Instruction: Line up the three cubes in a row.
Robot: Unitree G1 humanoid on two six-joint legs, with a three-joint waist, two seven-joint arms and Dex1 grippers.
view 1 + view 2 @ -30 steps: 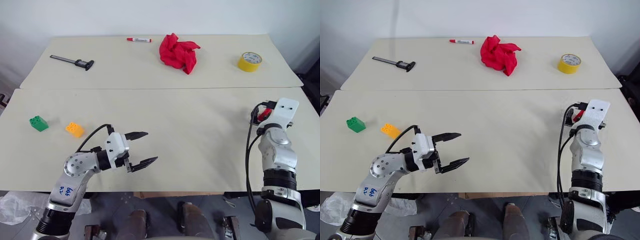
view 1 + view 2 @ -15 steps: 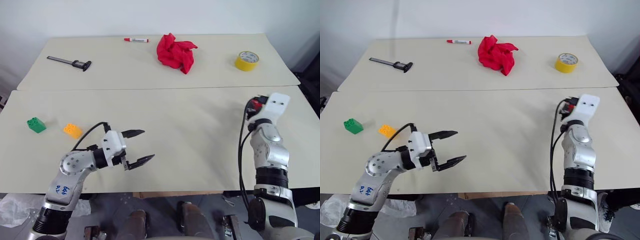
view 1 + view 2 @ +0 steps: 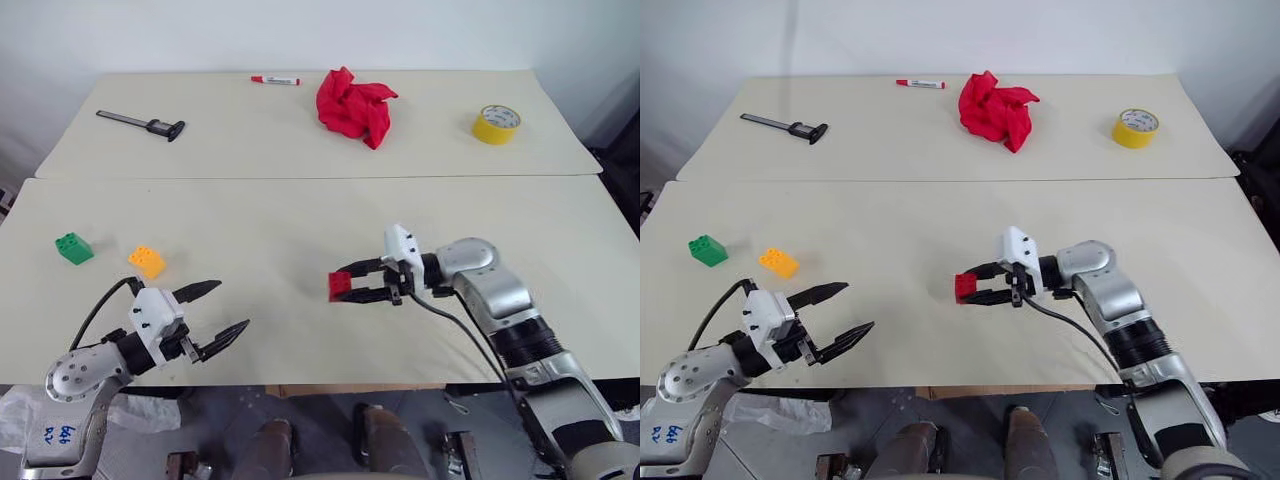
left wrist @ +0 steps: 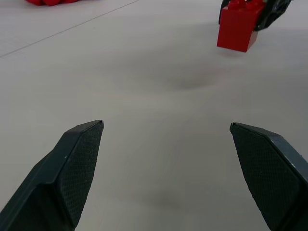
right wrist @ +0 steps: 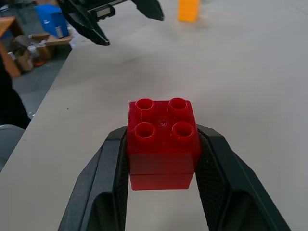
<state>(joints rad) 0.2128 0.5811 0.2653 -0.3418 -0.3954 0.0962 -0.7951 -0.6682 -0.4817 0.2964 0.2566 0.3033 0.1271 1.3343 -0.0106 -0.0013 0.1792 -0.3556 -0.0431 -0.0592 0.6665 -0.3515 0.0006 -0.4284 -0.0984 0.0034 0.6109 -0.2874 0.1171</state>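
Beige table [image 3: 300,230], mid-front: my right gripper [image 3: 352,284] clamped on red cube [image 3: 340,285]. Left gripper [image 3: 215,312] spread, empty. Green cube [image 3: 74,247], orange cube [image 3: 147,261] far left. Risk: shallow fingertip pinch; cube may twist loose.

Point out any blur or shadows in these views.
Right wrist view: the red cube is sharp, the orange cube behind it blurred. Left wrist view: a soft shadow lies on the table below the red cube; the fingertips are crisp.

two bricks [image 3: 75,247] [image 3: 147,261] at table's [image 3: 300,220] left, third brick [image 3: 340,285] mid-table
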